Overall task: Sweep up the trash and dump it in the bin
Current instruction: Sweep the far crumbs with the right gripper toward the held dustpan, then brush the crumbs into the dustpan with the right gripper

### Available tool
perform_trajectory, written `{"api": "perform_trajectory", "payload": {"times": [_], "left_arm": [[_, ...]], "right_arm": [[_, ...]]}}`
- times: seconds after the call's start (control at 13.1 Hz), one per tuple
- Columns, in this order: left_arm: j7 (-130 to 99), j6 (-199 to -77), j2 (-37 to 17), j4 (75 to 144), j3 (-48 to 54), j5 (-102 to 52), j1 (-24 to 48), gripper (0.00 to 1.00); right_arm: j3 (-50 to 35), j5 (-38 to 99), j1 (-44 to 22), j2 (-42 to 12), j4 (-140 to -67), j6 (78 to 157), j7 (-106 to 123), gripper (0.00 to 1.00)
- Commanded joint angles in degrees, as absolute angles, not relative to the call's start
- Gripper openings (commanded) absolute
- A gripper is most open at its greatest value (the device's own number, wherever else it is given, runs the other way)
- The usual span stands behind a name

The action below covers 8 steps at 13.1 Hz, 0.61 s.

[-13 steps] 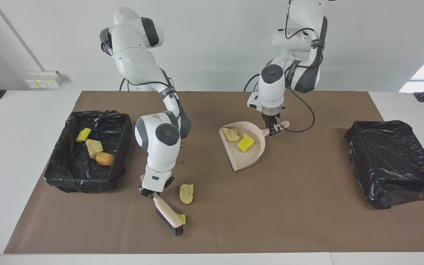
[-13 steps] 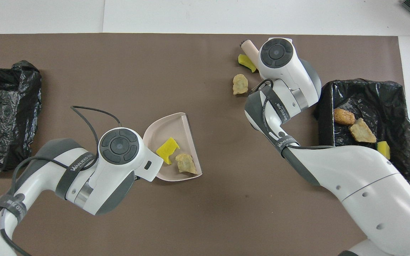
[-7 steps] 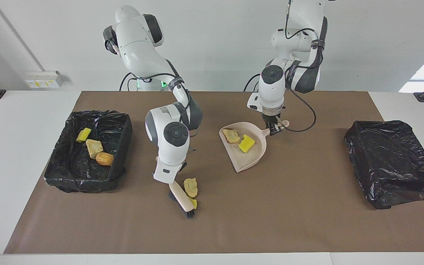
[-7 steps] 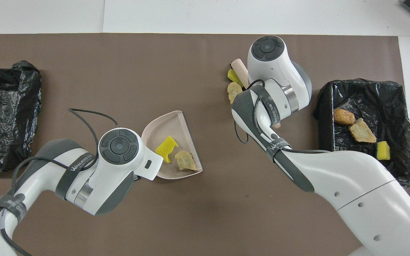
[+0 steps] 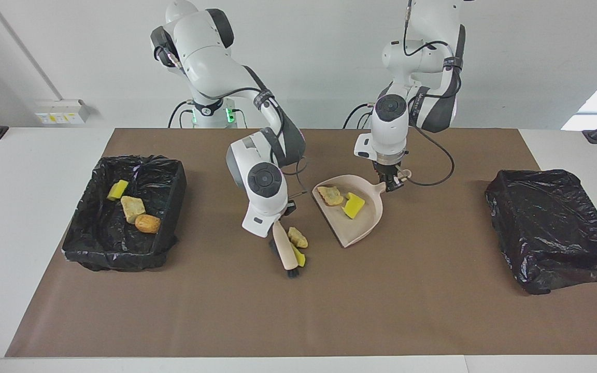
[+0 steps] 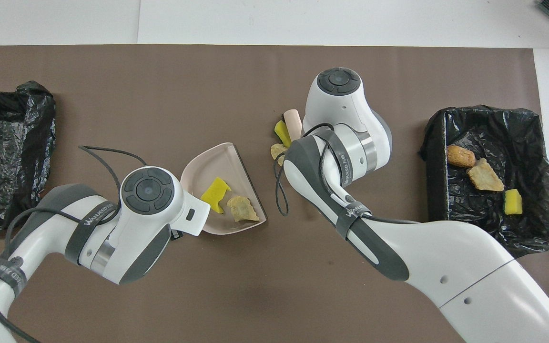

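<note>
Where a brown mat [image 5: 298,316] covers the white desk [image 5: 29,155] before a plain white wall: two black-lined bins, the open one [image 5: 166,207] at the right arm's end holding three lumps, the other [image 5: 552,228] at the left arm's end. Right hand [image 5: 276,221] pinched shut on the brush [image 5: 284,249], handle up, bristles on the mat, long axis running away from the robots. Touching the brush, a beige lump [image 5: 297,238] and a yellow chunk [image 5: 299,257]. Left hand [image 5: 393,182] clamped on the dustpan [image 5: 368,228] handle, mouth toward the brush, with two more lumps inside.
</note>
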<state>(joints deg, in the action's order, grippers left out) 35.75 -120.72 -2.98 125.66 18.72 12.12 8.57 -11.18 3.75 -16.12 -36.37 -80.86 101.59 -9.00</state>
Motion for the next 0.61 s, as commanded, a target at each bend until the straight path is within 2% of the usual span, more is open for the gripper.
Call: {"api": "perform_trajectory", "payload": {"times": [0.0,0.15,0.38,0.53], "left_arm": [[35.33,-121.82,-2.11,127.35,18.98,12.66,6.60,0.00],[35.33,-121.99,-2.11,127.35,18.98,12.66,6.50,0.00],[35.68,-122.08,-2.20,127.27,18.98,12.66,6.50,0.00],[36.03,-122.52,-2.20,127.27,18.99,12.57,6.24,0.00]], "right_arm": [[-12.21,10.09,-17.83,-31.74,-89.79,106.85,-12.21,0.00],[-13.53,13.96,-20.72,-28.93,-94.55,110.20,-12.22,0.00],[-15.20,24.57,-22.41,-28.48,-94.48,110.83,-12.39,0.00],[-15.73,25.84,-22.24,-27.52,-94.31,110.48,-11.78,0.00]]}}
